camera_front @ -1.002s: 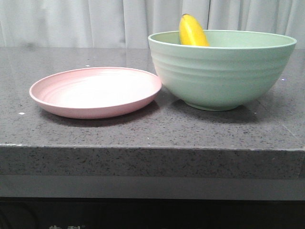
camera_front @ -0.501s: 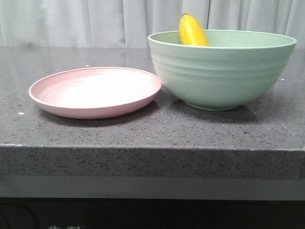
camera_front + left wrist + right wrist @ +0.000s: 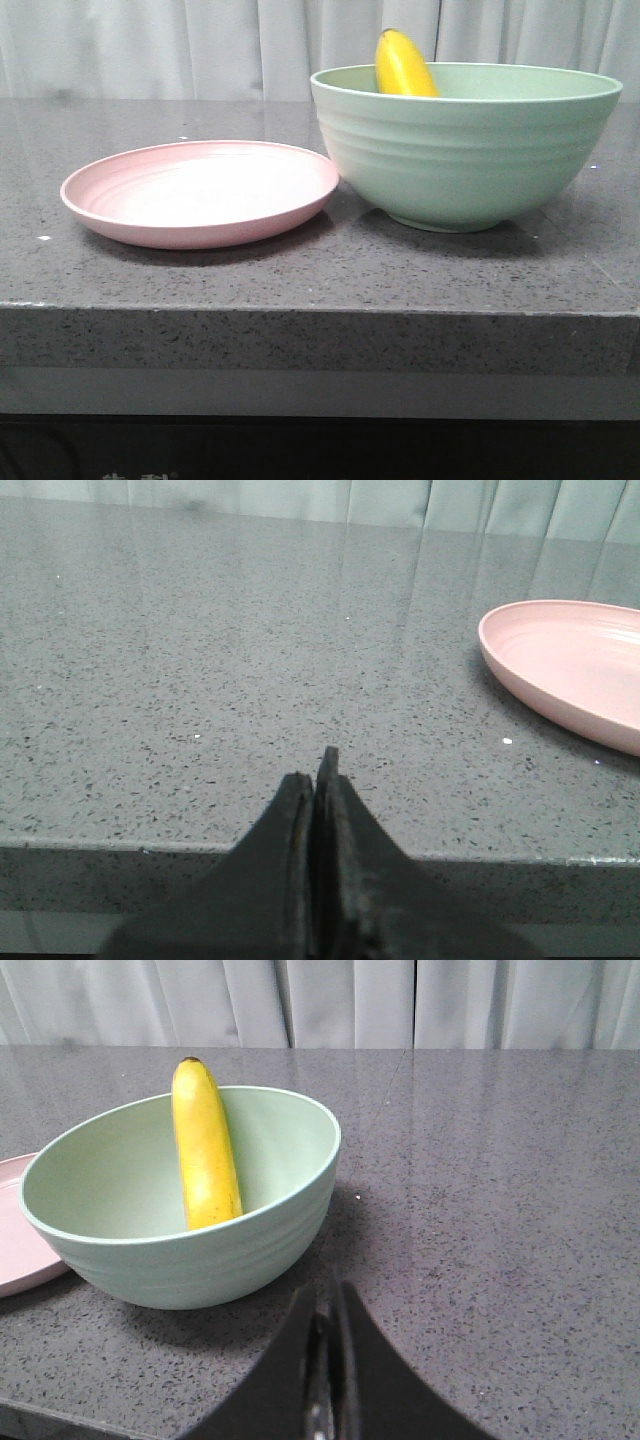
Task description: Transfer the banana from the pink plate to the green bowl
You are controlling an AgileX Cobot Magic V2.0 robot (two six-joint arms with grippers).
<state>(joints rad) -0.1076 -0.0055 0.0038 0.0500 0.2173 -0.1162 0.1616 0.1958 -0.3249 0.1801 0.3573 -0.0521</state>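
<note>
Fingers of both the left gripper [image 3: 318, 780] and right gripper [image 3: 325, 1305] are pressed together, empty. Bright yellow curved banana [image 3: 403, 64] leans in the mint-green ridged bowl [image 3: 465, 150], at three o'clock from the pale pink plate [image 3: 200, 192]. It looks light, soft and bruisable; mid-body seems the best hold.

A big dark gray speckled stone table [image 3: 300, 270] with a thick front edge stands before long white curtains [image 3: 200, 45], and soft light shines on its top.
</note>
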